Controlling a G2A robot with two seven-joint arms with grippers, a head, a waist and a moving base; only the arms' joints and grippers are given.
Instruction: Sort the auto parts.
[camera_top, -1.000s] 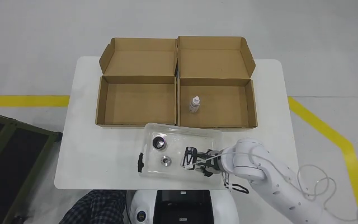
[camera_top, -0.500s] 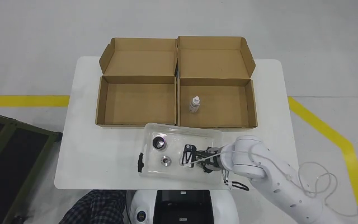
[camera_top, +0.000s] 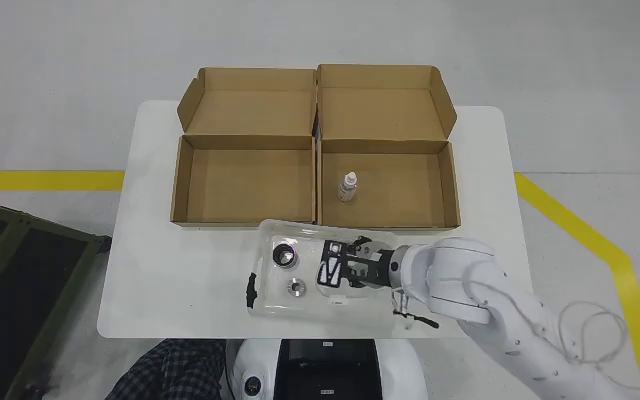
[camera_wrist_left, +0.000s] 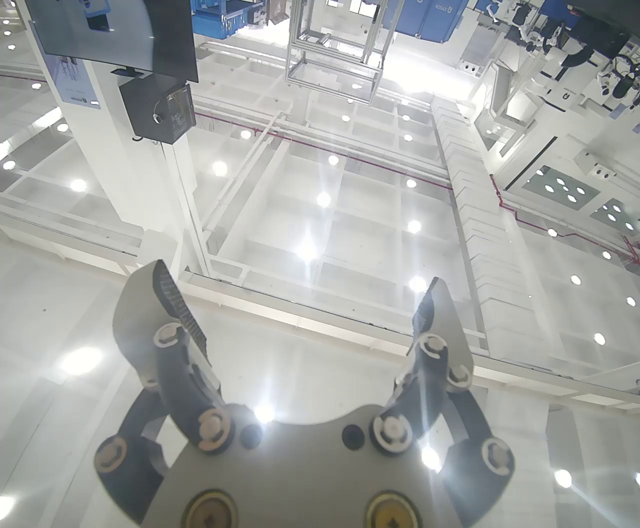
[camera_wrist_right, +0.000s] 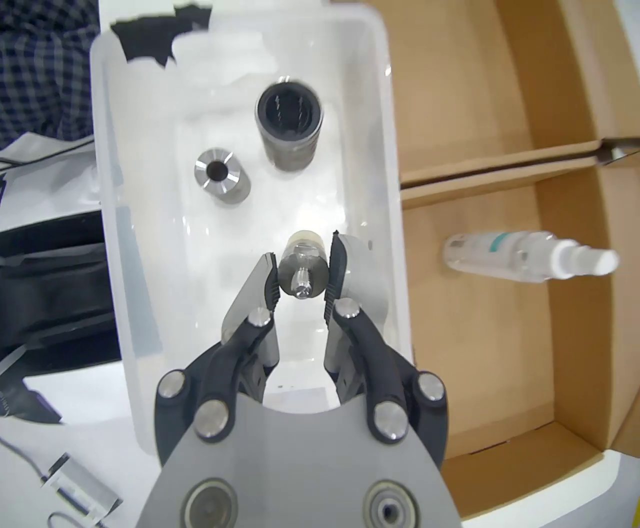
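In the top view the right pincer (camera_top: 330, 272) is hanging above the clear plastic tub (camera_top: 263, 238), with the open brown cardboard box (camera_top: 400, 190) lying beyond its tips. In the left wrist view the left pincer (camera_wrist_left: 300, 310) is standing spread, gripping nothing and pointing at the ceiling. In the right wrist view the right pincer is pinching the small silver metal cylinder with a stud (camera_wrist_right: 303, 272) between both pads. It should probably be lifting straight up, well clear of the dark ribbed metal sleeve (camera_wrist_right: 290, 127) ahead of its tips, before swinging boxward.
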